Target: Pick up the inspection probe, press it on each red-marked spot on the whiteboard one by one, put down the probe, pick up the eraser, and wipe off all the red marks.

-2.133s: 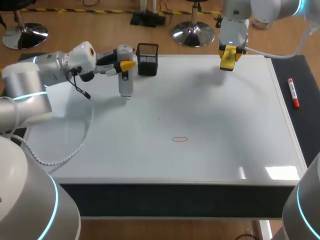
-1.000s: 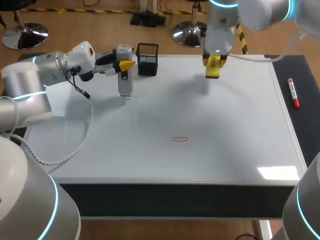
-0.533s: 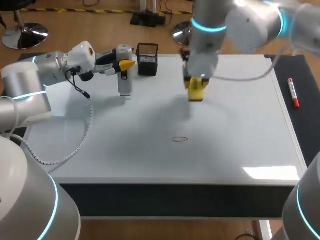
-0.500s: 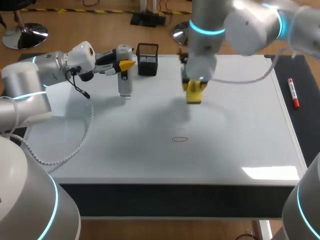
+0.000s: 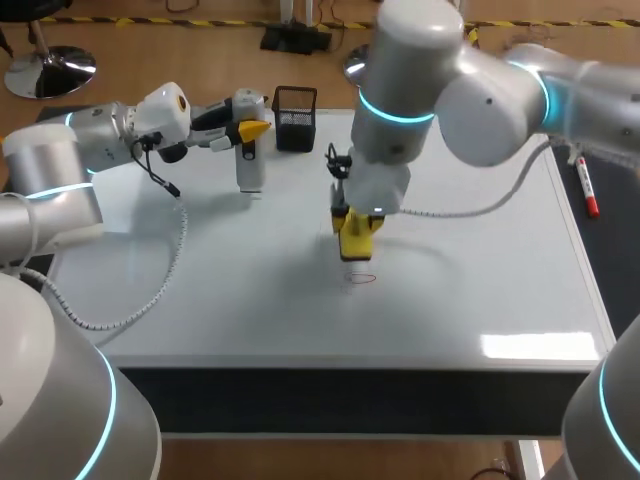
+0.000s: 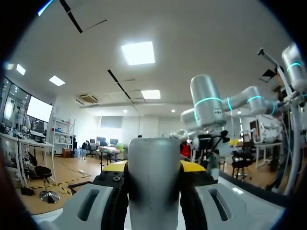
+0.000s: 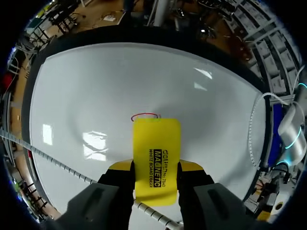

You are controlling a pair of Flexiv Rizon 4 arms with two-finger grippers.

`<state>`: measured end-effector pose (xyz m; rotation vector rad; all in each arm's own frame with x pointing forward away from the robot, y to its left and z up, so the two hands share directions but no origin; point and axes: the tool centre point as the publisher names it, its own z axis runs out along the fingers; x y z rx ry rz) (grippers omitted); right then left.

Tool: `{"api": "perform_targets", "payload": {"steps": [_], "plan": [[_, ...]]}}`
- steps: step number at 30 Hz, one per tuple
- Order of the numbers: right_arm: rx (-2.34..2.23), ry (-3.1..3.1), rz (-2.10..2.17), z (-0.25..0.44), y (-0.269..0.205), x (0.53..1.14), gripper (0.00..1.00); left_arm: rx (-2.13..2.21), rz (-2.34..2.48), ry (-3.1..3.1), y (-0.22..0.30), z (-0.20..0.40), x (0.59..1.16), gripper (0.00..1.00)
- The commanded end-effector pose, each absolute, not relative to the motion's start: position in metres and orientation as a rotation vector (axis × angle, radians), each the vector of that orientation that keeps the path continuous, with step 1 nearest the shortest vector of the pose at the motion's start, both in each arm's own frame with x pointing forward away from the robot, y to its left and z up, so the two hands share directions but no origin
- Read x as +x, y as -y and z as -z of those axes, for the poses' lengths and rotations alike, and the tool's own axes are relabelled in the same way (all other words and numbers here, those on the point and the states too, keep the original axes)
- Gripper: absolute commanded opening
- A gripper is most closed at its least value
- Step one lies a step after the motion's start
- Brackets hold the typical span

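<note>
With our right gripper (image 5: 357,226) pinching the eraser (image 5: 356,248) at mid-frame, just above the red mark (image 5: 362,279), we should lower it flat onto the whiteboard (image 5: 480,260) and sweep the whole loop, while our left gripper (image 5: 251,133) clamps the probe (image 5: 250,170) at upper left.

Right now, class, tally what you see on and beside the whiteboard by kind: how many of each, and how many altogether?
Red mark: 1
Eraser: 1
Probe: 1
Marker pen: 1
Mesh holder: 1
Total: 5
</note>
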<state>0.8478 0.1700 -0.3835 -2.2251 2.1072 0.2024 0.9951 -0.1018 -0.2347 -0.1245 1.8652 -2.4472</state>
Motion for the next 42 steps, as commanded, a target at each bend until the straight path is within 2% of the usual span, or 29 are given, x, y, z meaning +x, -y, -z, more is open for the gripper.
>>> {"api": "perform_targets", "payload": {"steps": [1,13,42], "plan": [[-2.237,-2.093,-0.219,0.388,-0.173,0.837,0.0,-0.123,2.448,-1.863,0.102,0.234,0.996,0.0],[-2.291,-2.109,-0.298,0.409,-0.189,0.82,0.0,-0.123,2.448,-1.863,0.102,0.234,0.996,0.0],[-2.337,-2.161,-0.279,0.439,-0.189,0.803,0.0,-0.123,2.448,-1.863,0.102,0.234,0.996,0.0]]}}
